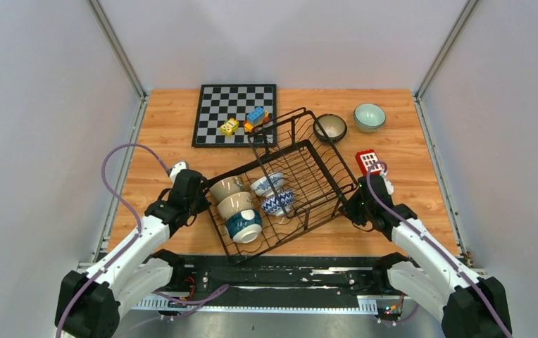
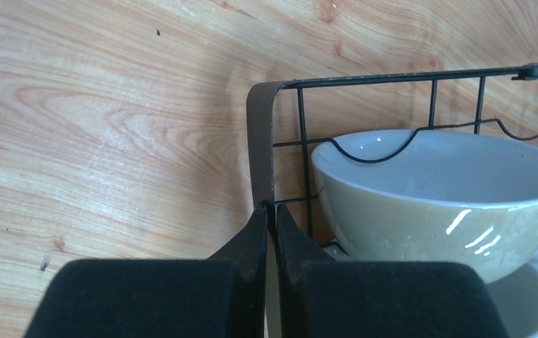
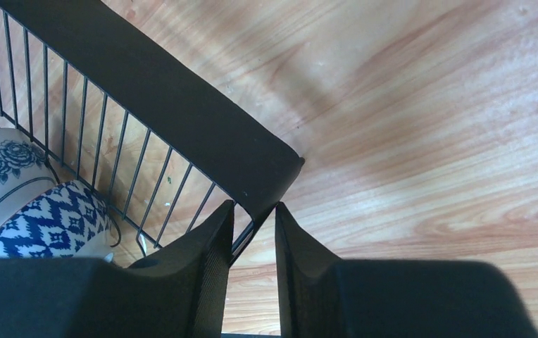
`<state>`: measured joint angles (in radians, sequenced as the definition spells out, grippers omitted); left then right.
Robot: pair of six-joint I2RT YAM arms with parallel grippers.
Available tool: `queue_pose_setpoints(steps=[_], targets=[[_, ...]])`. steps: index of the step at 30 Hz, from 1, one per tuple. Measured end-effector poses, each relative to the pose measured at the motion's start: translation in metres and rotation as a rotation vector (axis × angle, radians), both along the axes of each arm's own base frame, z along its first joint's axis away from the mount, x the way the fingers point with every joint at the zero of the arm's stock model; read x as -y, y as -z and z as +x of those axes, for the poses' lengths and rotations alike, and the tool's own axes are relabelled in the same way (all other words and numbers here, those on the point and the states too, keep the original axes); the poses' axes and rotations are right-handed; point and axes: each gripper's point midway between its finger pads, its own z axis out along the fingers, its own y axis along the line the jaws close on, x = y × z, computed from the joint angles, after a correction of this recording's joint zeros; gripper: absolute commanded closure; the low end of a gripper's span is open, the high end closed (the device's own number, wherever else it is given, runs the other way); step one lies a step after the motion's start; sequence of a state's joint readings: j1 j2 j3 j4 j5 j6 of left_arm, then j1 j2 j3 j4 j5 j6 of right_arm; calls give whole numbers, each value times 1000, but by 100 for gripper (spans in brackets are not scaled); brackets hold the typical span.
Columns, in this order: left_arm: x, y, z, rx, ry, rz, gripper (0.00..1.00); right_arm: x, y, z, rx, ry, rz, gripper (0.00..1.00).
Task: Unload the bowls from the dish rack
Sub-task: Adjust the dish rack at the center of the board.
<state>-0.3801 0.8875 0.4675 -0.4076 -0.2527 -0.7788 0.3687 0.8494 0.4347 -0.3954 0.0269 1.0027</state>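
Rack-handling step, seemingly: left pincer (image 2: pixel 270 208) pressed together on the dish rack (image 1: pixel 315 176) corner rim; right pincer (image 3: pixel 253 208), narrowly spread, straddles the opposite corner, grip unclear; five bowls (image 1: pixel 236 205) lie inside; next probably calls for firming that hold.

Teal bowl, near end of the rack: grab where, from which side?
Take the teal bowl by its upper rim, from straight above, one of the jaws inside and one outside. It stands tilted in the dish rack and seems to lean on the beige bowl behind it, so only that top edge looks free; the rack wall probably blocks a side approach.
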Motion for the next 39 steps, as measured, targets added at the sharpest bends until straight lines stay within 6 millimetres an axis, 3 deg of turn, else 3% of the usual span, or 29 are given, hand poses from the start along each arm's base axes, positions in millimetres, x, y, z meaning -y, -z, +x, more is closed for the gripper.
queue_pose_setpoints(steps=[11,17,23,29,34,36,39], targets=[[5,-11,-9,-8,25,-36,100,3,-3,16,-40,-21,-27,100],[18,-24,-6,9,54,-99,100,7,-5,30,-67,-26,-37,100],[61,-74,14,155,162,-257,100,4,-7,40,-102,-55,-7,100],[77,-76,14,161,210,-287,100,4,-7,47,-129,-67,18,100],[70,-82,17,180,199,-241,100,5,-7,53,-147,-80,31,100],[62,-90,20,203,186,-197,91,4,-7,57,-155,-88,34,100],[50,-108,27,254,166,-120,65,3,-7,65,-165,-102,38,100]])
